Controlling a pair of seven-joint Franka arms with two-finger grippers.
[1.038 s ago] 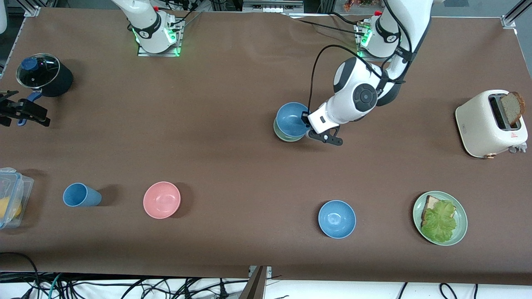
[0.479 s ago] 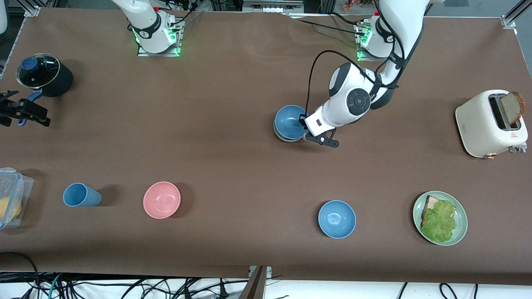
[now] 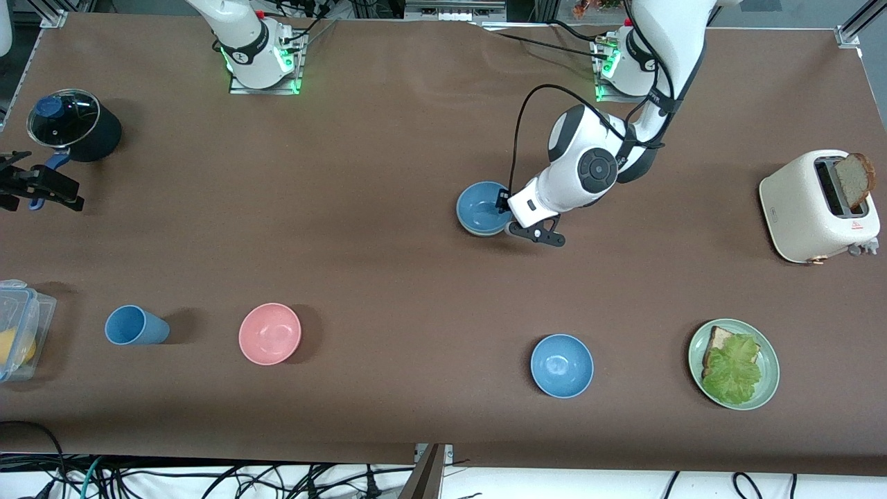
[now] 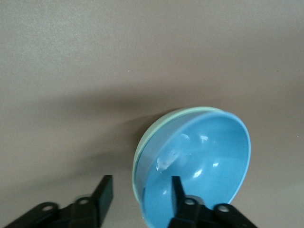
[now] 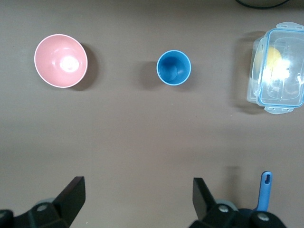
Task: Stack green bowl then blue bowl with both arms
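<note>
Stacked pair: small round medium-blue plain bowl nested inside the small round pale sage-green matte bowl, on the brown bench top near its middle, somewhat toward the left arm's end and toward the robots' edge. The front view shows only a thin green sliver under the blue rim; the left wrist view shows the green rim curving round the blue bowl.

Left gripper: low at the stack. In the left wrist view its black fingers are spread apart, one inside the blue bowl, the other outside both rims, neither clearly pressing the wall.

Right gripper: over the right arm's end of the bench, near a black lidded pot; the arm waits. The right wrist view shows its fingers spread wide and holding nothing. That view and the front view show the yellow contents of the clear lidded plastic box.

Second plain blue bowl: near the camera edge, well apart from the stack.

Pink round bowl and blue plastic cup: near the camera edge, toward the right arm's end.

Flat green plate with bread and lettuce: near the camera-edge corner at the left arm's end.

Cream toaster holding a bread slice: at the left arm's end edge.
</note>
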